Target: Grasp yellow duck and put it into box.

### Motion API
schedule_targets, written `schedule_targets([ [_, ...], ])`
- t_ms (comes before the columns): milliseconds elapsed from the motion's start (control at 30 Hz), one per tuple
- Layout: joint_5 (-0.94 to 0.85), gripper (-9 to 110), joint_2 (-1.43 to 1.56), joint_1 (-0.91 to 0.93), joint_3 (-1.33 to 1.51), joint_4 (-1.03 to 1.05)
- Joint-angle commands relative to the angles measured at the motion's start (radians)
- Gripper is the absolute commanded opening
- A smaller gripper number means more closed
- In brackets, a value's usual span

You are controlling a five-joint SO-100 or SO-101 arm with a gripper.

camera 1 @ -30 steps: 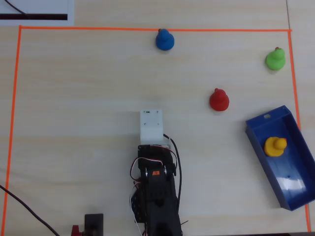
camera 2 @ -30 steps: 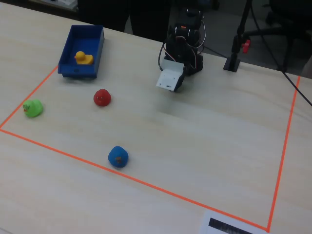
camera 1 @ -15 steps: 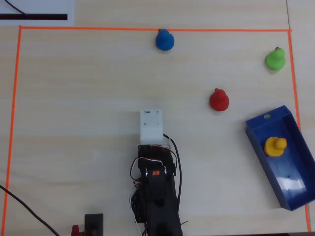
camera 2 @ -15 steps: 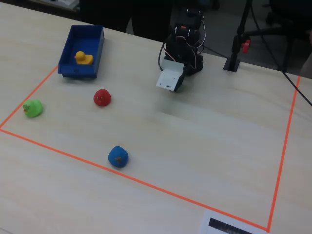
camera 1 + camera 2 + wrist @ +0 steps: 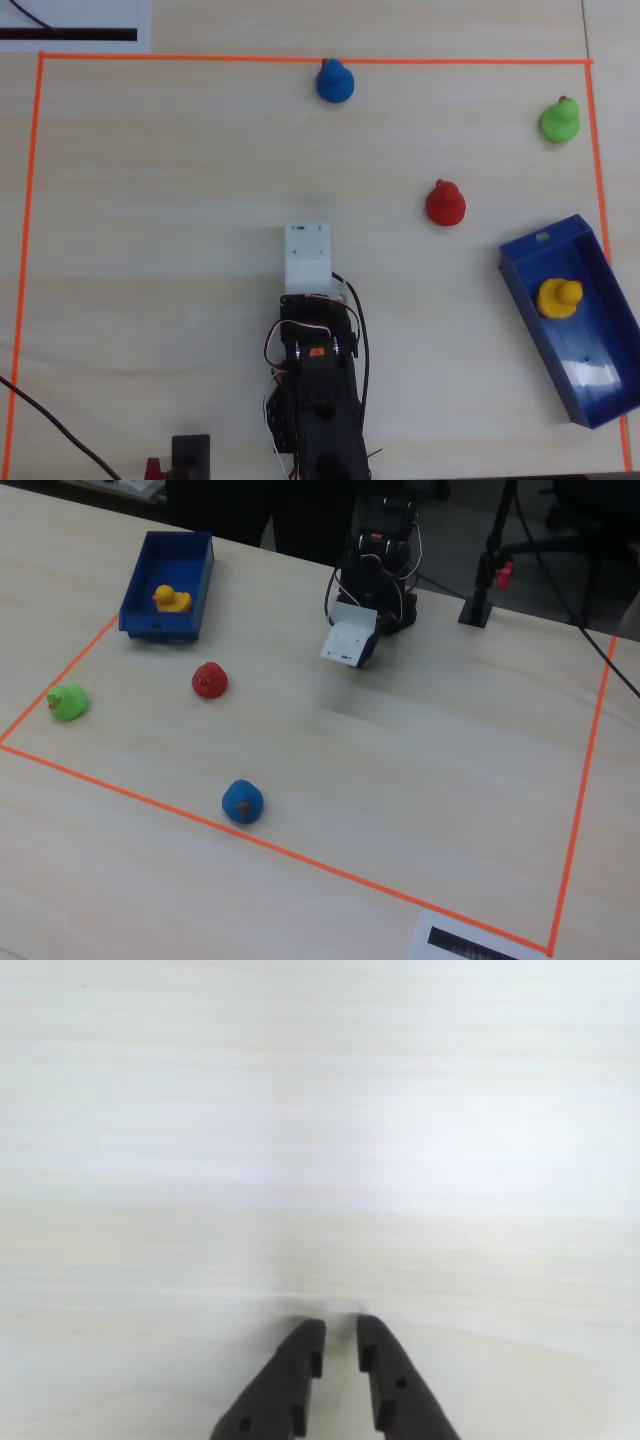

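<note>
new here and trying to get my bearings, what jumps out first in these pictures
The yellow duck sits inside the blue box at the right edge of the overhead view. Three other ducks stand on the bare table: red duck near the box, green duck in the top right corner, blue duck on the orange tape line. The claw is nearly closed, holding nothing.

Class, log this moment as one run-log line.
yellow duck: inside box | gripper: nearly shut, empty, above bare table | task: done
</note>
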Motion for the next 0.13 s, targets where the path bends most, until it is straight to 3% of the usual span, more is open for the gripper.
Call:
schedule_targets([
  [0,-0.006,1,0.002,0.000,0.002,0.015],
  [100,-0.006,1,0.002,0.000,0.002,0.015],
])
